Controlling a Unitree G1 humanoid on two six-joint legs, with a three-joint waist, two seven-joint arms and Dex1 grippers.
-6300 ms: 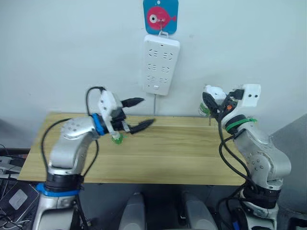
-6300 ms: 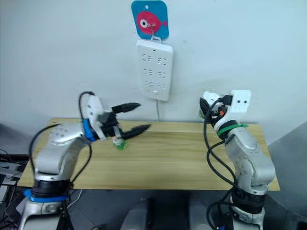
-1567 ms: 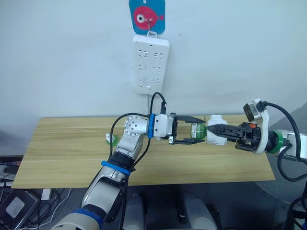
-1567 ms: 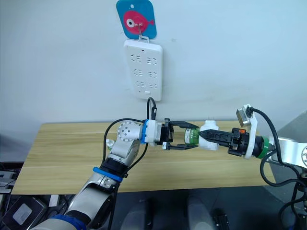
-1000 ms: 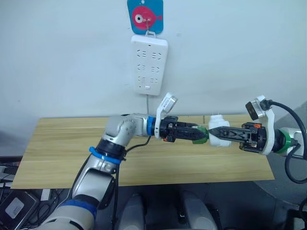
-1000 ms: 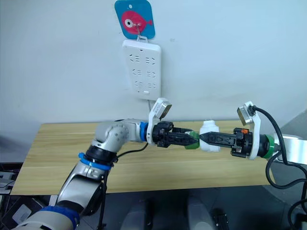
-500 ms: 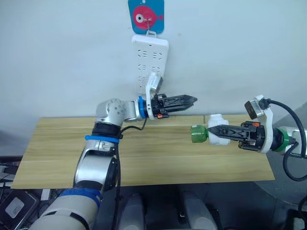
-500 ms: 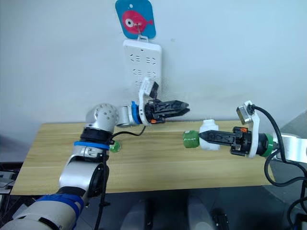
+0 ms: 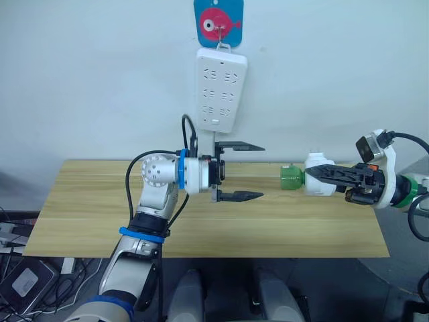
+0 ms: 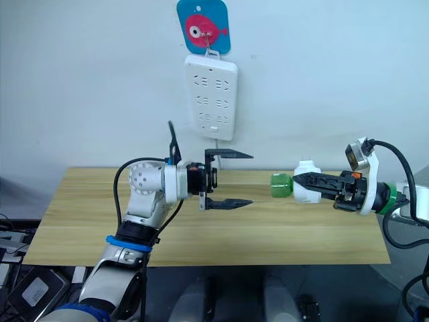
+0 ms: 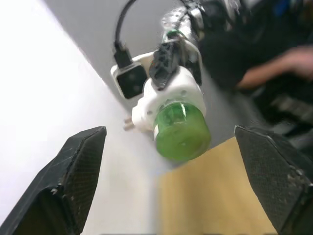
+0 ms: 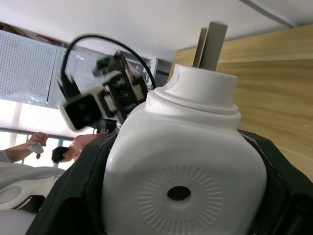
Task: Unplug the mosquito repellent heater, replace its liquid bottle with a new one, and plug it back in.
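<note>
My right gripper (image 9: 323,176) is shut on the white mosquito repellent heater (image 9: 318,183) and holds it in the air over the table's right part, unplugged, its prongs (image 12: 210,41) free. Its liquid bottle (image 9: 291,178), green and translucent, sits in the heater's socket and points toward my left gripper (image 9: 242,171). That gripper stands open a short way left of the bottle, one finger above and one below, touching nothing. The left wrist view looks straight at the bottle (image 11: 181,131) between the spread fingers (image 11: 73,181). The new one is out of view.
A long white power strip (image 9: 222,90) hangs on the wall under a blue fish hook (image 9: 220,21), above the wooden table (image 9: 94,215). A person (image 12: 63,152) shows far behind in the right wrist view.
My left gripper, already open near the power strip half a second ago, has moved, turned and stayed open, facing the bottle. The right gripper still holds the heater. The camera shifted slightly.
</note>
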